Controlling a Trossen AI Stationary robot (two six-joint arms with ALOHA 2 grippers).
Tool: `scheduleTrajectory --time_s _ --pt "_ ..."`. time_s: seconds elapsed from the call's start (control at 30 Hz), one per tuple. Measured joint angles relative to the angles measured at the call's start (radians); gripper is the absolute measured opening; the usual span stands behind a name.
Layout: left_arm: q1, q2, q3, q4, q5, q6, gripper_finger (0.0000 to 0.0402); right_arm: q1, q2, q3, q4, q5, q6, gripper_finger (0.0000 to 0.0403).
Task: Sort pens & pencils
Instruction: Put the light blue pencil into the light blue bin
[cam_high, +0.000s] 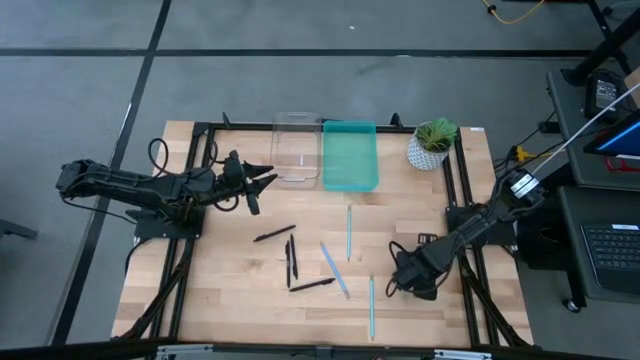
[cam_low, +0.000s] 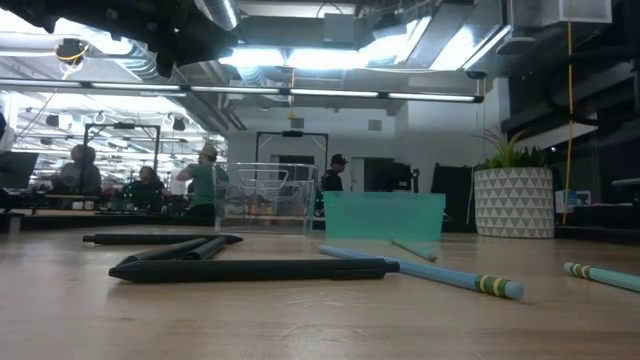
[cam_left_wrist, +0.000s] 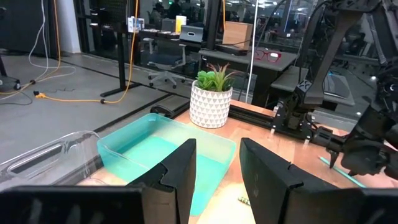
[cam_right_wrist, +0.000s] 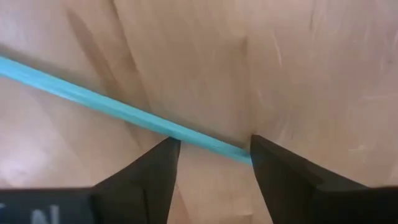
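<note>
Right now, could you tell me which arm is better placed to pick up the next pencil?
The right. Its hand is open and low over a teal pencil that runs between its fingers. The left hand is empty, up by the clear bin, away from the pencils.

Overhead, table-level, two wrist views.

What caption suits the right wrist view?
Right gripper, fingers open, poised low over a teal pencil lying on the wooden table.

A potted plant (cam_high: 432, 143) (white patterned pot) stands beside a teal bin (cam_high: 349, 157) and clear bin (cam_high: 296, 150).
</note>
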Motion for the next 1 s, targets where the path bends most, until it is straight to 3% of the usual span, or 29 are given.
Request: scheduleTrajectory --time_s 0.2,0.53,0.7,0.87,1.0 --pt "0.000 0.000 0.000 0.000 0.000 0.001 0.0118 -0.054 0.000 -0.001 0.031 -0.002 -0.118 0.0205" --pt "0.000 0.000 0.000 -0.002 0.000 0.002 0.0118 -0.130 -0.018 -0.001 0.060 0.005 -0.059 0.0205" --pt "0.000 0.000 0.000 -0.004 0.000 0.003 0.0118 -0.176 -0.074 -0.002 0.115 0.153 -0.007 0.0184" --pt "0.000 0.000 0.000 -0.004 0.000 0.003 0.0118 -0.230 -0.100 -0.001 0.160 0.147 -0.006 0.0159" --pt "0.000 0.000 0.000 -0.006 0.000 0.003 0.0118 -0.254 -0.100 -0.002 0.195 0.151 -0.054 0.0166"
